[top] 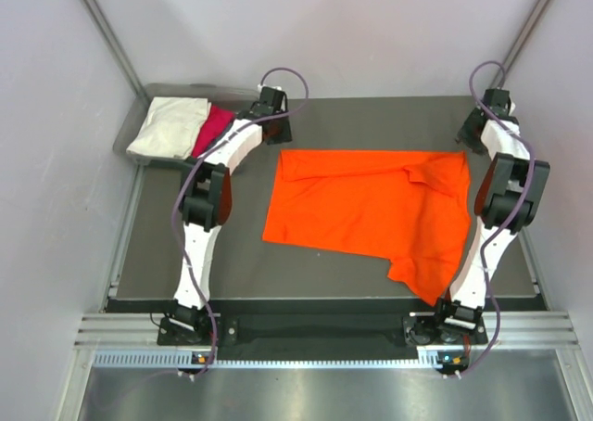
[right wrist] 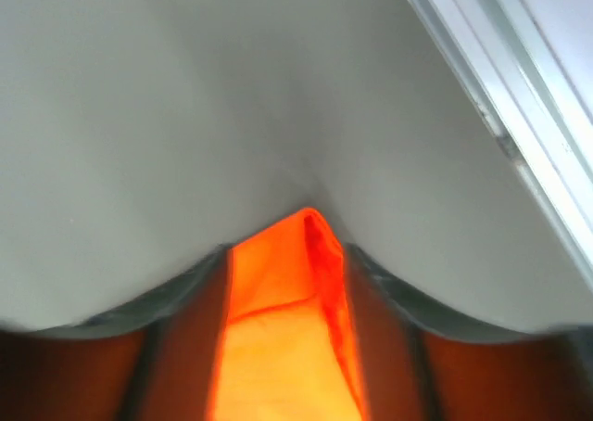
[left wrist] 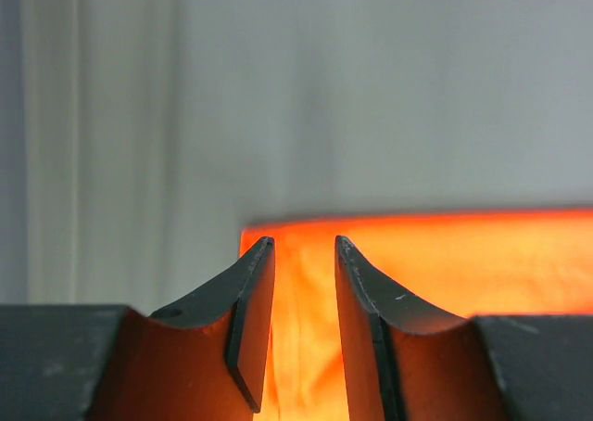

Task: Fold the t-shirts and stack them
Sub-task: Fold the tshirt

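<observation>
The bright orange cloth t-shirt [top: 361, 198] looks light and limp; its far corners suit gripping. The right gripper [right wrist: 287, 247] is half open at 1 corner; the left gripper [left wrist: 305, 241] is nearly closed, hold unclear.

Orange t-shirt [top: 361, 208] spread at centre, right side rumpled; cream-white shirt [top: 167, 127], magenta shirt [top: 212, 129], seemingly folded, far-left.

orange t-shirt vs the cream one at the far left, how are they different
Colour: the orange t-shirt is bright orange, while the cream t-shirt is off-white.
Pose: the orange one lies spread open on the table, its right side rumpled. The cream one sits folded compactly in the bin.
Footprint: the orange one covers far more area than the cream one.
Both are plain cloth.
</observation>
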Action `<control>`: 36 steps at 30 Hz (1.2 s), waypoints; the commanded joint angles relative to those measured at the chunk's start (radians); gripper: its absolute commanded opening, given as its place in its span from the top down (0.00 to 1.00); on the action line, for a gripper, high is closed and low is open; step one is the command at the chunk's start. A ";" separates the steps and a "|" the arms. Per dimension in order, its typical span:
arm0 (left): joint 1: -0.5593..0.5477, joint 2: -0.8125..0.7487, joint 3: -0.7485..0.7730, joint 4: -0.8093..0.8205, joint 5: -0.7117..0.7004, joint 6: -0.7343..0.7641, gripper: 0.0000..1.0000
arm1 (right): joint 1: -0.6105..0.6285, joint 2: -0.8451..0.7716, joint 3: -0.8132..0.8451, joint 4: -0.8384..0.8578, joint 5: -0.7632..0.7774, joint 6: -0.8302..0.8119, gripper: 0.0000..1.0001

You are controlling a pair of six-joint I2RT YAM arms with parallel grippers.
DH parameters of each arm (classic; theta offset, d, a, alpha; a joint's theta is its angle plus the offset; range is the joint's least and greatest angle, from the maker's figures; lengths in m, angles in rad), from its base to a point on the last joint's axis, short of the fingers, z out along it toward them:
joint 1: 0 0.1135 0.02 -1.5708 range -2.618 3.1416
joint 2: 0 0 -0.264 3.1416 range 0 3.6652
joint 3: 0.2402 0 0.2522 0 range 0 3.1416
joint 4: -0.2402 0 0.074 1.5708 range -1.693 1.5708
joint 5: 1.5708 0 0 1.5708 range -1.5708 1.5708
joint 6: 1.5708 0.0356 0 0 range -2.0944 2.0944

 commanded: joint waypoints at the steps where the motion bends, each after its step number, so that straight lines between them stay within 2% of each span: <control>1: -0.010 -0.169 -0.094 -0.014 0.033 0.002 0.62 | 0.007 -0.096 -0.032 -0.080 0.052 -0.015 0.35; 2: -0.014 -0.191 -0.126 -0.014 0.066 0.001 0.62 | 0.007 -0.147 -0.050 -0.096 0.061 -0.019 0.22; 3: -0.019 -0.238 -0.204 -0.011 0.077 -0.007 0.62 | 0.004 -0.170 -0.067 -0.107 0.072 -0.029 0.19; 5: -0.046 -0.293 -0.303 0.044 0.092 -0.019 0.63 | 0.000 -0.228 -0.095 -0.158 0.086 -0.044 0.13; 6: -0.057 -0.341 -0.391 0.059 0.092 -0.019 0.64 | -0.007 -0.244 -0.097 -0.182 0.083 -0.045 0.13; 8: -0.083 -0.369 -0.453 0.073 0.086 -0.034 0.67 | -0.013 -0.311 -0.145 -0.204 0.048 -0.038 0.13; 10: -0.089 -0.392 -0.526 0.090 0.091 -0.070 0.76 | -0.030 -0.359 -0.245 -0.184 -0.041 -0.016 0.18; 12: -0.089 -0.393 -0.562 0.104 0.097 -0.085 0.78 | -0.055 -0.409 -0.306 -0.144 -0.095 0.002 0.29; 13: -0.089 -0.392 -0.562 0.099 0.092 -0.085 0.77 | -0.065 -0.426 -0.349 -0.138 -0.136 0.010 0.42; 15: -0.091 -0.374 -0.557 0.093 0.070 -0.079 0.71 | -0.083 -0.446 -0.397 -0.112 -0.161 0.011 0.53; 17: -0.089 -0.344 -0.537 0.098 0.069 -0.071 0.70 | -0.088 -0.460 -0.451 -0.083 -0.184 0.011 0.61; 19: -0.091 -0.292 -0.481 0.064 0.048 -0.045 0.69 | -0.089 -0.454 -0.472 -0.075 -0.213 0.004 0.61; 22: -0.085 -0.249 -0.445 0.059 0.013 -0.010 0.69 | -0.089 -0.435 -0.489 -0.068 -0.253 0.005 0.48; 24: -0.082 -0.228 -0.430 0.061 0.014 -0.002 0.68 | -0.095 -0.432 -0.503 -0.061 -0.264 0.010 0.43; 27: -0.082 -0.205 -0.402 0.037 0.008 0.010 0.66 | -0.105 -0.420 -0.526 -0.054 -0.282 0.005 0.41; 31: -0.080 -0.209 -0.407 0.030 -0.003 0.018 0.63 | -0.111 -0.402 -0.531 -0.052 -0.281 -0.006 0.48; 35: -0.080 -0.214 -0.408 0.015 -0.018 0.030 0.60 | -0.119 -0.382 -0.545 -0.038 -0.282 -0.015 0.64; 36: -0.080 -0.220 -0.410 0.004 -0.020 0.033 0.59 | -0.120 -0.376 -0.543 -0.035 -0.287 -0.013 0.64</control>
